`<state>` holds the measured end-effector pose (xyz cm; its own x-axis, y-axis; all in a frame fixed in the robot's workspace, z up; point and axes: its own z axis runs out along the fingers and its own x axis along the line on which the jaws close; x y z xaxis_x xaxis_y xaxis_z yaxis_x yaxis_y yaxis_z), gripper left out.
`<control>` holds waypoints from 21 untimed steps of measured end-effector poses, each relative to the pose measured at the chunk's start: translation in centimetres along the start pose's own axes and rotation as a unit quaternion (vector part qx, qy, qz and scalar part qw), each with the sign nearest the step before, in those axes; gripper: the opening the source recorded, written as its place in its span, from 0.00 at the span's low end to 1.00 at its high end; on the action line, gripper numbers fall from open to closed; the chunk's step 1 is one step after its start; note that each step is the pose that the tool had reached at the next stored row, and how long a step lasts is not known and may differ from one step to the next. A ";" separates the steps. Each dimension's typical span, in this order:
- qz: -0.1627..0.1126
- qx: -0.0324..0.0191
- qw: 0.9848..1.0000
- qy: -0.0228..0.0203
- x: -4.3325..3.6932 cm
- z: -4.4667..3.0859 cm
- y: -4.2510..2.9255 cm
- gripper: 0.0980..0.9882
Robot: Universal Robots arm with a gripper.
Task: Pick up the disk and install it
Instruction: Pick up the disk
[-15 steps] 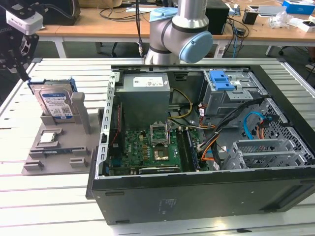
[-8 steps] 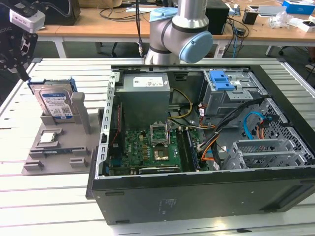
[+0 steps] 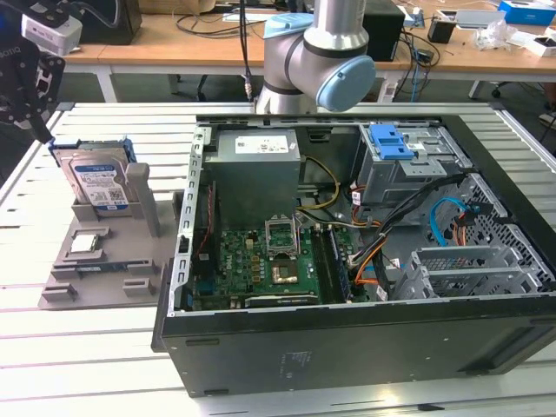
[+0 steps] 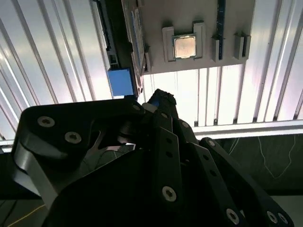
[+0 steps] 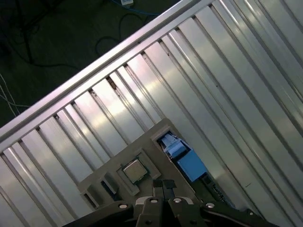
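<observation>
The disk (image 3: 99, 181), a silver drive with a white-and-blue label in a blue caddy bracket, stands upright in a slot of the grey holder (image 3: 104, 265) at the exterior view's left. My gripper (image 3: 38, 129) hangs above and just to the left of it, not touching. In both wrist views the fingers look pressed together with nothing between them. The second wrist view has the gripper (image 4: 160, 97) beside the caddy's blue end (image 4: 120, 81). In the first wrist view the gripper (image 5: 163, 185) points toward the blue caddy (image 5: 188, 163).
A small square CPU chip (image 3: 87, 243) lies in a pocket of the holder below the disk. The open computer case (image 3: 347, 234) takes up the centre and right, with a blue-latched bay (image 3: 389, 141) and a metal drive cage (image 3: 469, 269). The arm's base (image 3: 317, 52) stands behind.
</observation>
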<state>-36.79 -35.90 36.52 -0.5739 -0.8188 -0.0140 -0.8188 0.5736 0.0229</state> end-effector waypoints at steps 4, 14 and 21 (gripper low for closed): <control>-0.027 0.000 1.000 0.001 0.00 0.00 0.00 0.01; -0.084 -0.001 0.996 0.002 0.00 0.00 0.00 0.01; -0.118 -0.002 0.993 0.003 0.00 0.00 0.00 0.01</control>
<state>-36.79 -35.90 36.52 -0.3660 -0.9305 -0.0140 -0.9305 0.3656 0.0229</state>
